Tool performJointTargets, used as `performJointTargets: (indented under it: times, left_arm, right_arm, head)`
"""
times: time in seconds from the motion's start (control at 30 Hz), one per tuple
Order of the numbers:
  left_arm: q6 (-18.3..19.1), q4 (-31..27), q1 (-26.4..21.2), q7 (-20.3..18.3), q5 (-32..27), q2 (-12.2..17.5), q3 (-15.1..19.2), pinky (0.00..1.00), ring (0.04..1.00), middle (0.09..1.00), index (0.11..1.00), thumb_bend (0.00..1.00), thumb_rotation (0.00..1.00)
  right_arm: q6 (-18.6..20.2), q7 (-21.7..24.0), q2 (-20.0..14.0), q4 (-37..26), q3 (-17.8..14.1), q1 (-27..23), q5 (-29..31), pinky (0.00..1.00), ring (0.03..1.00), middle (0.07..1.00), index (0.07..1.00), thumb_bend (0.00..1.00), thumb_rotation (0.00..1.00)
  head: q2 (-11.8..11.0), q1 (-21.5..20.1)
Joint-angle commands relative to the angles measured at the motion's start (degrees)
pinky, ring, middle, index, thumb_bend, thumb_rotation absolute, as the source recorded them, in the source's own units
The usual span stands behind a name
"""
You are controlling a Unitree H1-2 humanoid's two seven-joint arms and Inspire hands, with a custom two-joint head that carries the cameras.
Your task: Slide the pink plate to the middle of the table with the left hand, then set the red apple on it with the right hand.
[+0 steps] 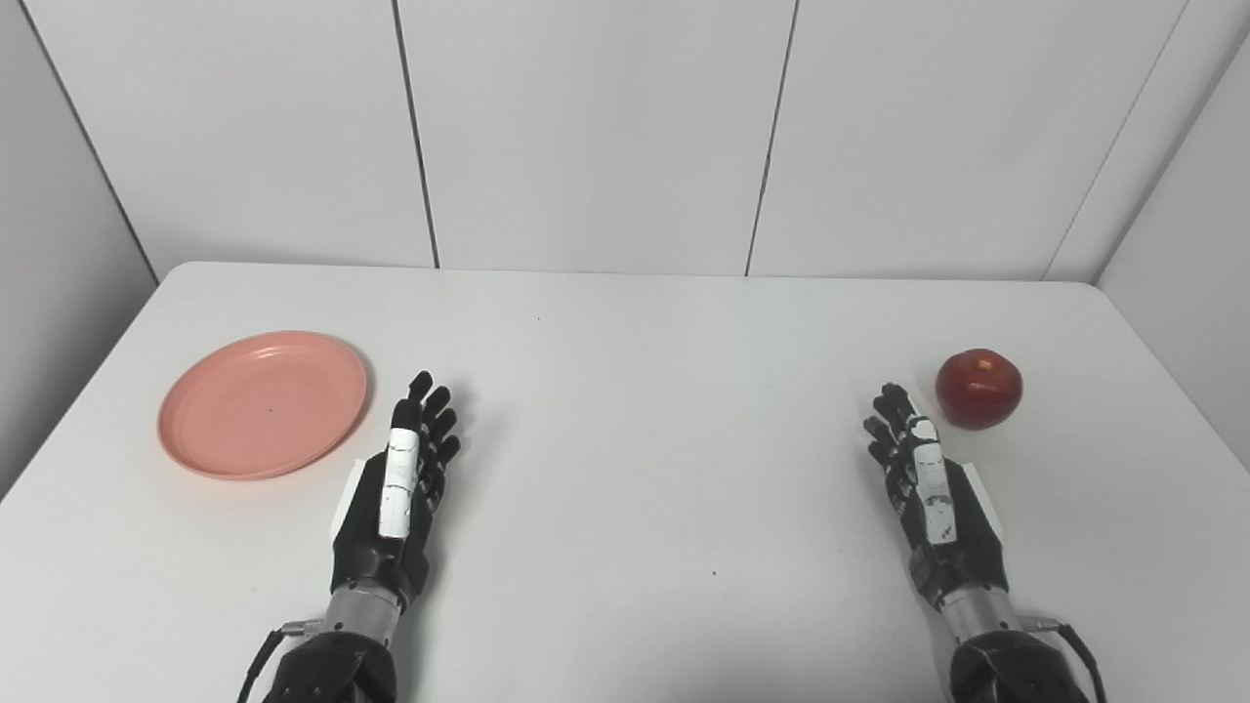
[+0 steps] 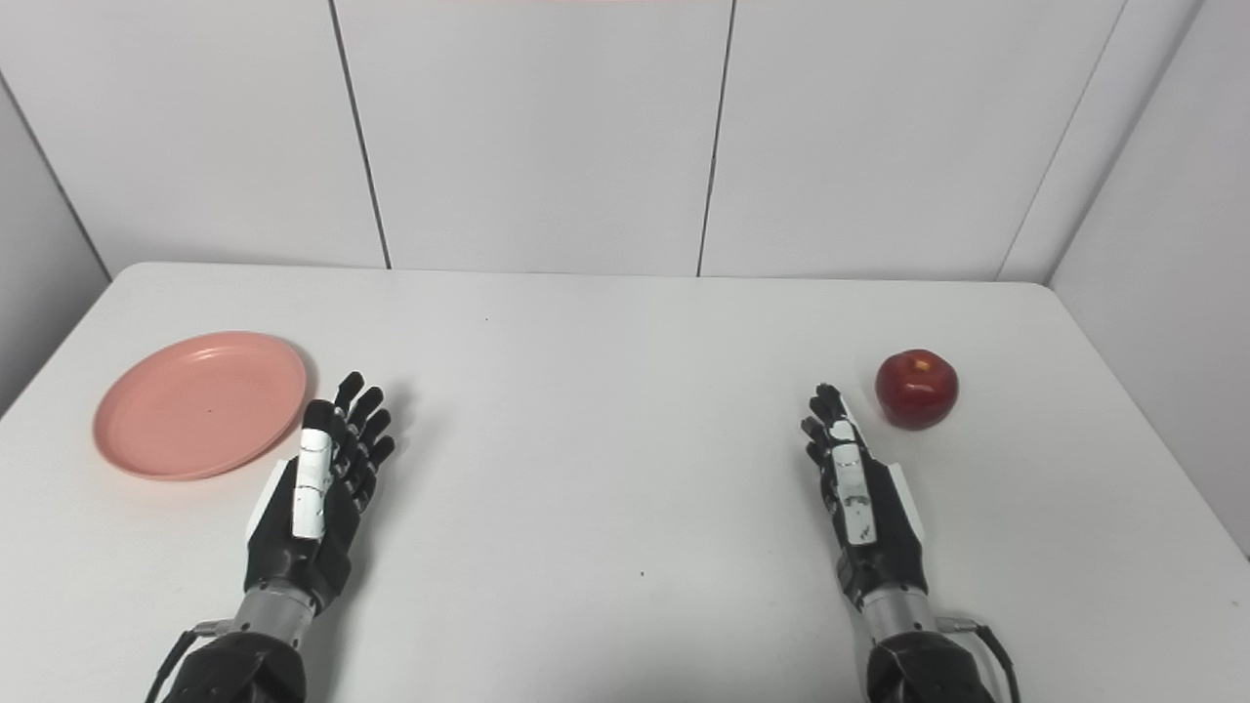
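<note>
A pink plate (image 1: 264,402) lies flat and empty on the left side of the white table (image 1: 645,410). A red apple (image 1: 979,389) stands on the right side. My left hand (image 1: 405,483) is open with fingers straight, just right of the plate and not touching it. My right hand (image 1: 923,488) is open with fingers straight, just left of and nearer than the apple, apart from it. Both hands hold nothing. The plate (image 2: 200,403) and the apple (image 2: 916,389) also show in the right eye view.
White wall panels (image 1: 596,127) stand behind the table's far edge. Walls close in on the left and right sides. The table's rounded far corners show at both ends.
</note>
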Motion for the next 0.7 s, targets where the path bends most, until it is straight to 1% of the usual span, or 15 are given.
performJointTargets:
  times: [0.0, 0.37, 0.4, 0.43, 0.47, 0.5, 0.53, 0.57, 0.6, 0.63, 0.67]
  left_arm:
    - [-1.21, -0.5, 2.13, -0.61, -0.15, -0.61, 0.34, 1.0, 1.0, 1.0, 1.0, 0.88, 0.95]
    - [-1.31, -0.47, 2.1, -0.39, 0.12, -0.77, 0.23, 1.0, 1.0, 1.0, 1.0, 0.86, 0.95]
    - [-1.44, -0.3, 2.12, -0.29, 0.25, -0.91, 0.16, 1.0, 1.0, 1.0, 1.0, 0.86, 0.95]
    - [-1.55, -0.18, 2.13, -0.23, 0.34, -1.01, 0.11, 1.0, 1.0, 1.0, 1.0, 0.86, 0.95]
    - [-1.73, 0.16, 2.11, -0.19, 0.41, -1.18, 0.0, 1.0, 1.0, 1.0, 1.0, 0.86, 0.95]
    - [-1.85, 0.4, 2.1, -0.17, 0.45, -1.29, -0.08, 1.0, 1.0, 1.0, 1.0, 0.86, 0.95]
    - [-1.96, 0.66, 2.08, 0.07, 0.7, -1.64, -0.29, 1.0, 1.0, 1.0, 1.0, 0.86, 0.95]
    - [-2.03, 0.82, 2.07, 0.25, 0.89, -1.88, -0.43, 1.0, 1.0, 1.0, 1.0, 0.87, 0.95]
    - [-2.2, 1.09, 2.06, 0.63, 1.2, -2.43, -0.69, 1.0, 1.0, 1.0, 1.0, 0.87, 0.95]
    - [-2.34, 1.28, 2.06, 0.89, 1.4, -2.81, -0.88, 1.0, 1.0, 1.0, 1.0, 0.87, 0.95]
    - [-2.55, 1.54, 2.07, 1.17, 1.85, -3.2, -1.29, 1.0, 1.0, 1.0, 1.0, 0.86, 0.95]
  right_arm:
    - [-1.5, 0.63, -0.41, 0.54, 0.18, -0.94, 0.17, 1.0, 0.959, 0.968, 0.961, 0.95, 1.0]
    - [-1.53, 0.61, -0.49, 0.87, 0.2, -0.89, -0.13, 0.99, 0.953, 0.966, 0.96, 0.97, 1.0]
    - [-1.73, 0.76, -0.64, 1.07, 0.14, -0.89, -0.03, 0.99, 0.952, 0.965, 0.958, 0.98, 1.0]
    - [-1.87, 0.87, -0.75, 1.2, 0.1, -0.89, 0.03, 0.99, 0.951, 0.965, 0.959, 0.98, 1.0]
    - [-2.11, 1.01, -0.9, 1.42, -0.05, -0.86, 0.22, 0.99, 0.951, 0.965, 0.959, 0.98, 1.0]
    - [-2.28, 1.11, -0.99, 1.58, -0.17, -0.83, 0.35, 0.98, 0.951, 0.964, 0.954, 0.97, 1.0]
    - [-2.51, 1.3, -1.16, 1.91, -0.41, -0.82, 0.69, 0.98, 0.951, 0.963, 0.952, 0.96, 1.0]
    - [-2.69, 1.45, -1.28, 2.14, -0.57, -0.81, 0.92, 0.98, 0.952, 0.963, 0.952, 0.96, 1.0]
    - [-3.16, 1.84, -1.57, 2.72, -0.87, -0.83, 1.39, 0.98, 0.952, 0.963, 0.953, 0.95, 1.0]
    - [-3.53, 2.12, -1.78, 3.14, -1.06, -0.84, 1.73, 0.98, 0.957, 0.967, 0.958, 0.94, 1.0]
    - [-4.1, 2.56, -2.18, 3.8, -1.31, -0.85, 2.22, 0.99, 0.96, 0.969, 0.961, 0.94, 1.0]
  head:
    - [-0.15, 0.27]
    - [-0.45, 0.79]
    - [-0.7, 2.08]
    - [-0.7, 2.08]
    - [-1.11, 3.8]
    - [-1.11, 3.8]
    - [-1.86, 6.07]
    - [-1.86, 6.07]
    - [-2.84, 8.9]
    - [-2.84, 8.9]
    - [-3.72, 10.89]
